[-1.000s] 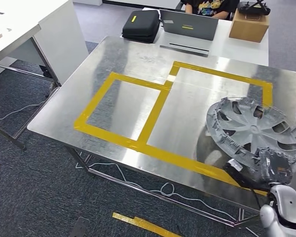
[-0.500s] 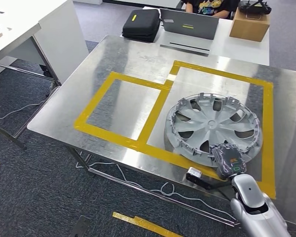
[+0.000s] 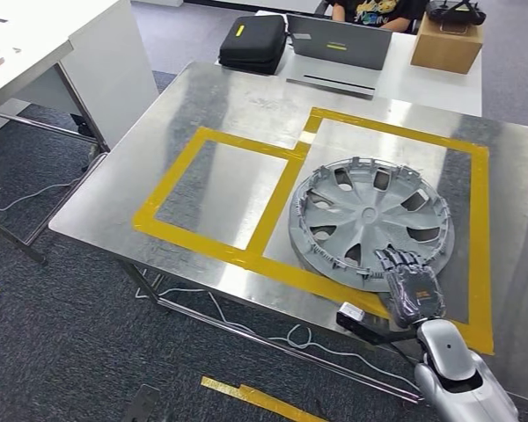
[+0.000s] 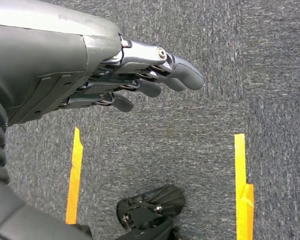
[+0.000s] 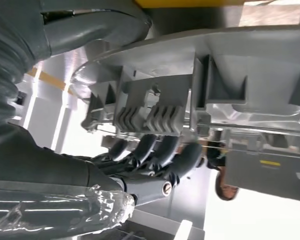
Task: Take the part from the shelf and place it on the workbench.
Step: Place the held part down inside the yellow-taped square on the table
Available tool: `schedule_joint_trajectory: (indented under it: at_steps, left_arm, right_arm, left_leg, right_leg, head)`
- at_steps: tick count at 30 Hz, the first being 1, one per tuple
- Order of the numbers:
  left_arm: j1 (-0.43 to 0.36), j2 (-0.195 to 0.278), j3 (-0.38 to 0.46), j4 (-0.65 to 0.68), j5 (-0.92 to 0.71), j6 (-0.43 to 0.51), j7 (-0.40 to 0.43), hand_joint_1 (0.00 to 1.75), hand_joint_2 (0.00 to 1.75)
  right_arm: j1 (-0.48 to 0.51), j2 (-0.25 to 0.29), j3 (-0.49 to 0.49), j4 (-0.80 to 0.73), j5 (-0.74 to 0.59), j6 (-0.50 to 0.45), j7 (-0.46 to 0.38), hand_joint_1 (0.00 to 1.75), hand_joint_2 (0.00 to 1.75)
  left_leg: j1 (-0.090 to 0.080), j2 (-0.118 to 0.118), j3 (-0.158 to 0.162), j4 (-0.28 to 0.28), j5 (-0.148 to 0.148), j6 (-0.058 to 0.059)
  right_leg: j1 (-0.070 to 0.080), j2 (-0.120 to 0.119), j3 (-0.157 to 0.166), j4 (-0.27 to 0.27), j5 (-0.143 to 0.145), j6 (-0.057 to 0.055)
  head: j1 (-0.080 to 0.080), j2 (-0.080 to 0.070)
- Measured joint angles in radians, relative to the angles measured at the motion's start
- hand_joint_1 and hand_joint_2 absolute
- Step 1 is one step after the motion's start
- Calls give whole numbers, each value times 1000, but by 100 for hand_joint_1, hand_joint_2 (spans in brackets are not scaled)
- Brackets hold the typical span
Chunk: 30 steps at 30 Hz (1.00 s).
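Since a second ago, wheel cover (image 3: pixel 370 220) is coming inward from the workbench's right edge, where it was tilted, and is now lying nearly flat inside the right-hand yellow taped rectangle (image 3: pixel 475 220); over the last half second it is edging a little farther from the robot. Steel workbench (image 3: pixel 201 105) is taking up most of the head view, its top marked with two adjoining taped rectangles, the left one (image 3: pixel 175 171) bare. Wheel cover is sitting hollow side up, ribs and clips showing, its left rim near the tape strip dividing the two rectangles. Right hand (image 3: pixel 411 286) is reaching over the near tape line and gripping the cover's near rim: in the right wrist view the thumb (image 5: pixel 92 25) is lying on one side of the rim (image 5: pixel 186 75) and the dark fingers (image 5: pixel 171 150) are curling against the other. Left hand (image 4: pixel 141 80) is hanging over grey carpet (image 4: pixel 216 50) with yellow tape strips (image 4: pixel 241 185), fingers stretched out and slightly apart, holding nothing. Beyond the workbench, a white table (image 3: pixel 434 79) is carrying a grey laptop (image 3: pixel 338 44), a black case (image 3: pixel 252 44) and a cardboard box (image 3: pixel 443 44); a person (image 3: pixel 374 10) is sitting behind it.
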Motion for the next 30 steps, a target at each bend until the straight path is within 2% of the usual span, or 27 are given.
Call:
schedule_joint_trajectory:
  at_steps: [4, 10, 23, 26, 30]
  left_arm:
    - [5, 0, 9, 0, 11, 2, -2, 0, 0]
    - [14, 0, 26, 0, 16, 3, -5, 0, 0]
    - [15, 0, 34, 0, 17, 3, -6, 0, 0]
    - [18, 0, 42, 0, 30, 1, -19, 0, 0]
    - [31, 1, 65, 0, 52, 0, -50, 0, 0]
  right_arm:
    - [51, 0, -47, -47, -1, 23, 50, 0, 175]
    - [137, 2, -97, -139, -33, 40, 61, 0, 175]
    - [163, 6, -116, -188, -47, 47, 60, 0, 175]
    - [187, 21, -120, -216, -153, 50, 23, 0, 175]
    - [269, 57, -107, -312, -326, 55, -42, 0, 175]
  left_leg:
    - [0, -1, -1, 0, 0, 0]
    - [0, -1, -3, 0, 0, 0]
    - [0, -1, -3, 0, 0, 0]
    - [-1, -1, -3, 1, 0, 1]
    - [-1, -1, -4, 3, -3, 3]
  right_leg:
    - [0, -1, 0, 0, 0, 0]
    - [0, 0, -2, 0, 0, 0]
    - [0, -1, -2, 0, 0, 0]
    - [0, -1, -2, 0, 0, 0]
    - [-1, -1, -2, -1, -1, 1]
  head:
    - [0, 0]
    - [0, 0]
    - [0, 0]
    - [0, 0]
    - [0, 0]
